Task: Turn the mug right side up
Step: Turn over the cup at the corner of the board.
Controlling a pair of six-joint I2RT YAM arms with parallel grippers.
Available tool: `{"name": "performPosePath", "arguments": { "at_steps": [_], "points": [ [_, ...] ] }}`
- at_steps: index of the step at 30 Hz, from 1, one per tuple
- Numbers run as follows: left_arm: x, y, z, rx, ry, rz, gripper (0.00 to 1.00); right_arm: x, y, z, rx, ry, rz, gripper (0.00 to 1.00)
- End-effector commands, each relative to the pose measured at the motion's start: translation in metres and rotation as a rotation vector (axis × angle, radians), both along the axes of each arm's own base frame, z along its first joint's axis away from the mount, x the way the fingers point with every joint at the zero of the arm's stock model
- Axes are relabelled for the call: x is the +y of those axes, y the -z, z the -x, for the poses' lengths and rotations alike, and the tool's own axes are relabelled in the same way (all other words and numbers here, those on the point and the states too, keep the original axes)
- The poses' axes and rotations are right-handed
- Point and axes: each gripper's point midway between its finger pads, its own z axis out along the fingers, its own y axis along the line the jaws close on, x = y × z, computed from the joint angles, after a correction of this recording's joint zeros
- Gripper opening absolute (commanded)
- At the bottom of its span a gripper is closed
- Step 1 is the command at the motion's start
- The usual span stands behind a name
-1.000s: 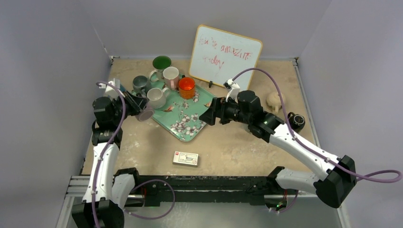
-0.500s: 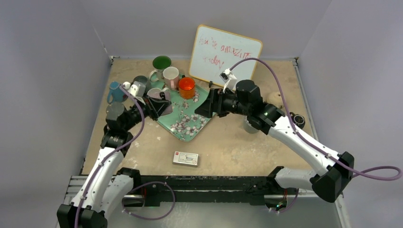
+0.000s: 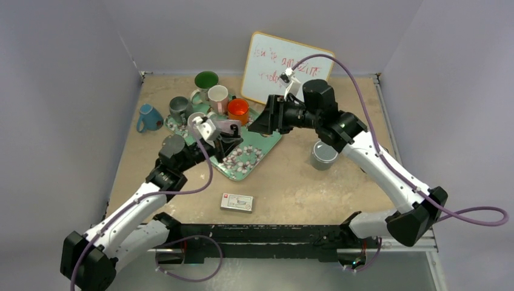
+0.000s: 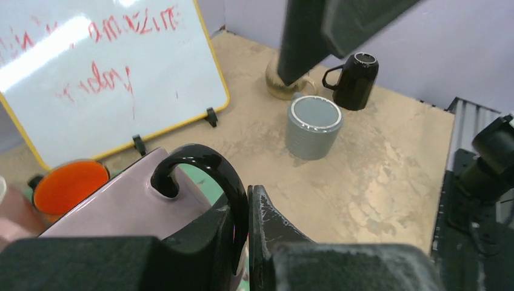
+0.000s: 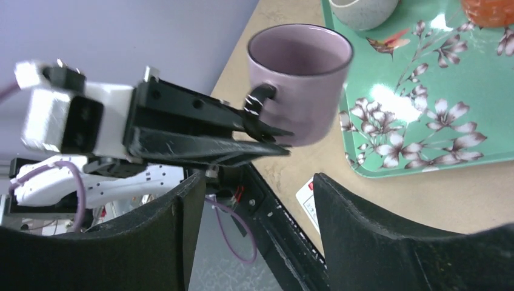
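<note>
The mug (image 5: 303,79) is lilac with a black handle (image 4: 200,163). It hangs in the air over the green floral tray (image 3: 254,160), its mouth turned toward the right wrist camera. My left gripper (image 4: 247,218) is shut on the handle, pinching it between both fingers. In the top view the left gripper (image 3: 224,136) and the mug (image 3: 229,127) sit over the tray's middle. My right gripper (image 3: 257,124) hovers just right of the mug, open, with nothing between its fingers (image 5: 257,182).
On the tray's far end stand green (image 3: 206,80), pink (image 3: 218,97), orange (image 3: 238,109) and grey (image 3: 179,106) mugs. A blue mug (image 3: 145,116) lies left of the tray. Also here: a grey cup (image 3: 324,154), a black mug (image 4: 354,79), a whiteboard (image 3: 291,66), a card box (image 3: 236,202).
My left arm swung right, carrying the mug from the tray's left edge to over its middle. The right arm rose and moved left toward it, its jaws narrowing somewhat.
</note>
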Motion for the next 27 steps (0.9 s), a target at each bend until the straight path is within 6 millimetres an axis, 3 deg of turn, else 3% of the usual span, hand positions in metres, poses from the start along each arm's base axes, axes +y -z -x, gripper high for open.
{"name": "performPosePath", "arguments": {
  "at_steps": [1, 4, 8, 17, 27],
  "points": [
    [-0.014, -0.054, -0.014, -0.406, -0.030, 0.019, 0.00, -0.003, -0.014, 0.006, 0.035, -0.079, 0.032, 0.67],
    [-0.031, -0.059, -0.017, -0.486, -0.004, -0.011, 0.00, -0.006, -0.014, 0.004, 0.058, -0.083, 0.041, 0.65],
    [-0.046, -0.045, -0.021, -0.502, 0.018, -0.140, 0.00, -0.006, -0.009, 0.001, 0.085, -0.076, 0.051, 0.64],
    [-0.054, -0.028, -0.017, -0.561, 0.047, -0.267, 0.00, 0.005, 0.033, -0.009, 0.201, -0.105, 0.113, 0.61],
    [-0.064, -0.019, -0.015, -0.594, 0.096, -0.316, 0.00, 0.013, 0.057, -0.021, 0.226, -0.114, 0.139, 0.49]
  ]
}}
